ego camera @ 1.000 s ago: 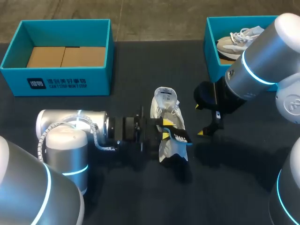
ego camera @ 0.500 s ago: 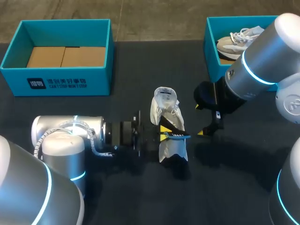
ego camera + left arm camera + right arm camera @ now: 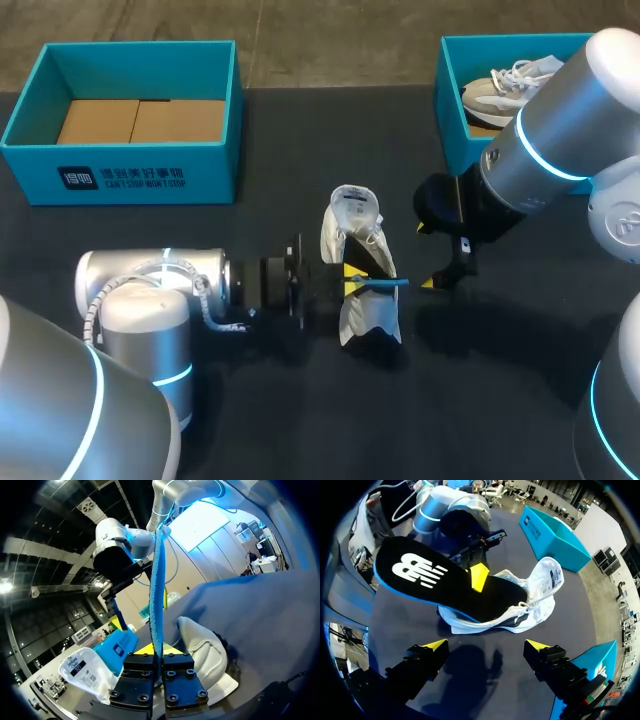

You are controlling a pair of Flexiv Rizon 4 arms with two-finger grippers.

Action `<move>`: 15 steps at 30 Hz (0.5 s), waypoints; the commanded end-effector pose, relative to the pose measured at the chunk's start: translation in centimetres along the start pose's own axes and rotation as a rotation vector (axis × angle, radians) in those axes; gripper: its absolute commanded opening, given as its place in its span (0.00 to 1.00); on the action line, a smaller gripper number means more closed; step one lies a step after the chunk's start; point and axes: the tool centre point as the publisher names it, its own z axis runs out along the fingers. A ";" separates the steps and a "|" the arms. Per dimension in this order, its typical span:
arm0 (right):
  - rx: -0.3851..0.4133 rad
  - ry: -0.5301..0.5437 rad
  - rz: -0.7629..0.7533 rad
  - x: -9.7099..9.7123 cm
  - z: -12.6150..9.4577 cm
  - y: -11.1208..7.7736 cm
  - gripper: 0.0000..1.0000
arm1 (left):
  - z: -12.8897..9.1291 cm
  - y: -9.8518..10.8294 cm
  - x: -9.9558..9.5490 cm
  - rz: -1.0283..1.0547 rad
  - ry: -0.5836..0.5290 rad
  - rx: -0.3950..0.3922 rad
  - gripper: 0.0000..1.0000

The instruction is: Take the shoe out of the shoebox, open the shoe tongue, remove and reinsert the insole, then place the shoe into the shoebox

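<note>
The left gripper (image 3: 352, 281) has rolled at the wrist. Its fingers have just closed tighter on the insole (image 3: 380, 284), whose black face showed a moment ago and which now stands on edge as a thin blue line over the white shoe (image 3: 350, 222). The shoe lies mid-surface (image 3: 500, 390). The right gripper (image 3: 427, 256) has not moved and hangs just right of the shoe, fingers spread and holding nothing. Bare dark cloth runs along the near edge. The left shoebox (image 3: 120, 172) and the right shoebox (image 3: 450, 100) sit at the far edge, well apart from the shoe.
</note>
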 end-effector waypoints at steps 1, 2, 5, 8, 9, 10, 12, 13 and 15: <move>0.001 -0.001 0.000 0.1 0.1 0.0 1.00 | 0.6 0.7 0.0 -0.003 -0.006 -0.004 0.00; 0.001 -0.001 0.000 0.1 0.1 0.0 1.00 | 0.7 0.8 0.0 -0.007 -0.007 -0.009 0.00; 0.001 -0.001 0.000 0.1 0.1 0.0 1.00 | 0.7 1.1 0.0 -0.007 -0.013 -0.019 0.00; 0.001 -0.001 0.000 0.1 0.1 0.0 1.00 | 0.6 0.4 -0.2 0.007 -0.022 -0.014 0.28; 0.001 -0.001 0.000 0.1 0.1 0.0 1.00 | 0.5 0.1 -0.2 0.014 -0.024 -0.013 0.29; 0.001 -0.001 0.000 0.1 0.1 0.0 1.00 | 0.4 -0.2 -0.3 0.021 -0.024 -0.012 0.32; 0.001 -0.001 0.000 0.1 0.1 0.0 1.00 | 0.2 -0.8 -0.4 0.033 -0.027 -0.006 0.31; 0.001 -0.001 0.000 0.1 0.1 0.0 1.00 | 0.1 -1.1 -0.4 0.034 -0.027 -0.005 0.31; 0.001 -0.001 0.000 0.1 0.1 0.0 1.00 | 0.0 -1.7 -0.4 0.044 -0.025 -0.001 0.26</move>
